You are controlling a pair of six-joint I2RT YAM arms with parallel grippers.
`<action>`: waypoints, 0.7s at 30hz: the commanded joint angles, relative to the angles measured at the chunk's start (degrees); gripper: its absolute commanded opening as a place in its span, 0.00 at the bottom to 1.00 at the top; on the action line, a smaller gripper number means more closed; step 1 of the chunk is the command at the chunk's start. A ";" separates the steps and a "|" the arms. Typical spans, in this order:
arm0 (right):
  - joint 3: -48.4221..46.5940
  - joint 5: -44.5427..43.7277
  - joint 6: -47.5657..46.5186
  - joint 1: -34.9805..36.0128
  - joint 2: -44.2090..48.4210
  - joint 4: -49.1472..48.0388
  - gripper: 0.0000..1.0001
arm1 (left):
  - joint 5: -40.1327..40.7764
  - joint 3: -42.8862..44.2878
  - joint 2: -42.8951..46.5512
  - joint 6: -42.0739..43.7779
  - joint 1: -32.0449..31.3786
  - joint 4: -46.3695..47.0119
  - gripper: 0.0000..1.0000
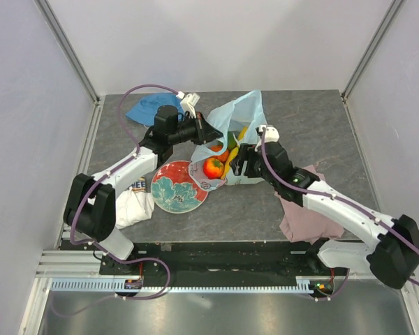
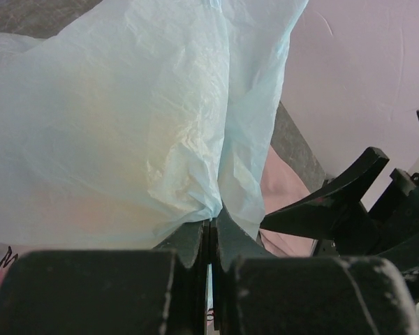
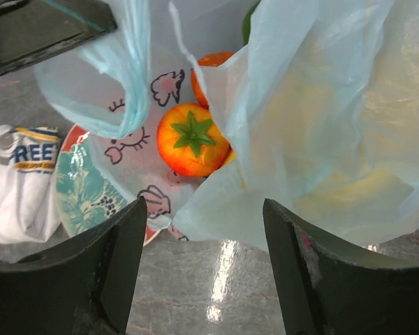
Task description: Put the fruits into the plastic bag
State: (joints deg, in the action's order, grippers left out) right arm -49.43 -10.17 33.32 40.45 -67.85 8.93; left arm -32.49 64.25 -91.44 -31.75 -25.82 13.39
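The light-blue plastic bag [image 1: 239,112] lies mid-table with its mouth held open. Inside it I see an orange-red fruit [image 1: 213,167], a second one [image 1: 217,147] behind it, yellow bananas [image 1: 230,162] and a green fruit [image 1: 232,139]. My left gripper [image 1: 211,130] is shut on the bag's edge [image 2: 195,139] and lifts it. My right gripper [image 1: 246,161] is open and empty at the bag's near right edge. In the right wrist view the open gripper [image 3: 204,204] faces the bag [image 3: 321,105], with an orange-red fruit [image 3: 190,138] in the mouth.
A red-rimmed teal floral plate [image 1: 176,188] lies left of the bag, partly under its printed edge. A white printed cloth [image 1: 133,202] lies beside it. A blue hat [image 1: 148,108] is at the back left. A pink cloth [image 1: 304,216] lies under my right arm.
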 commanded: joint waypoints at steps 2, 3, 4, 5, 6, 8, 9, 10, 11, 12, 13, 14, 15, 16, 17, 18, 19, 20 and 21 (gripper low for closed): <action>-4.89 -16.33 5.51 4.37 -6.32 1.88 0.73 | 1.03 -0.26 2.14 2.13 0.34 -0.64 0.02; -4.97 -17.67 5.87 4.81 -7.19 1.88 0.72 | 0.85 -0.26 2.05 2.22 0.34 -0.64 0.01; -5.15 -18.99 6.23 5.08 -8.86 1.97 0.72 | 0.85 -0.26 2.23 2.22 0.25 -0.73 0.02; -5.24 -20.92 6.93 5.34 -9.74 1.97 0.71 | 0.85 -0.35 2.32 2.39 0.25 -0.82 0.02; -5.33 -21.72 7.02 5.43 -10.54 1.88 0.70 | 0.94 -0.35 2.40 2.48 0.25 -0.91 0.02; -5.76 -23.57 6.93 5.43 -12.91 1.79 0.58 | 1.38 -0.44 2.67 2.74 0.25 -1.08 0.02; -6.03 -24.27 6.41 5.35 -13.35 1.79 0.48 | 1.46 -0.35 2.76 2.74 0.25 -1.26 0.02; -6.99 -24.10 5.97 5.26 -13.62 1.71 0.24 | 1.64 -0.26 2.67 2.83 0.33 -1.52 0.01; -7.61 -23.84 5.44 5.00 -13.27 1.71 0.12 | 1.73 0.43 2.76 2.83 0.34 -1.87 0.01; -8.31 -23.32 3.09 4.91 -12.75 1.53 0.00 | 1.99 1.05 2.67 2.83 0.60 -2.22 0.02; -10.40 -22.88 1.50 4.56 -11.35 1.27 0.00 | 2.43 1.92 2.76 2.48 0.77 -2.92 0.02; -11.82 -22.35 -0.52 3.16 -10.55 1.35 0.00 | 2.34 4.11 2.84 1.52 1.30 -3.02 0.02; -13.48 -19.82 -2.54 1.93 -8.98 1.53 0.00 | 2.17 5.52 3.02 0.90 2.17 -3.02 0.01; -16.98 -18.06 -5.87 -1.48 -8.00 1.62 0.00 | 1.82 9.10 3.11 0.46 2.70 -3.10 0.02; -18.76 -15.95 -7.20 -3.60 -7.04 1.62 0.00 | 1.73 11.23 3.02 0.28 3.14 -4.24 0.02; -20.51 -13.14 -8.26 -5.88 -6.24 1.53 0.00 | 1.73 13.51 2.59 0.37 4.02 -5.20 0.01; -24.01 -6.94 -10.80 -8.25 -4.84 1.36 0.00 | 1.38 17.89 2.41 0.54 4.38 -6.17 0.02; -25.87 -3.74 -11.78 -12.80 -4.66 1.62 0.00 | 1.12 20.02 1.97 0.72 4.90 -7.75 0.01; -29.37 -0.93 -13.35 -14.68 -4.39 1.79 0.00 | 0.50 21.52 1.88 0.63 5.78 -8.02 0.02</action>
State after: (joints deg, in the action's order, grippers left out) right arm -67.83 -22.20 28.18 34.15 -77.69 14.02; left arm -31.40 75.57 -91.13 -31.14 -22.44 5.30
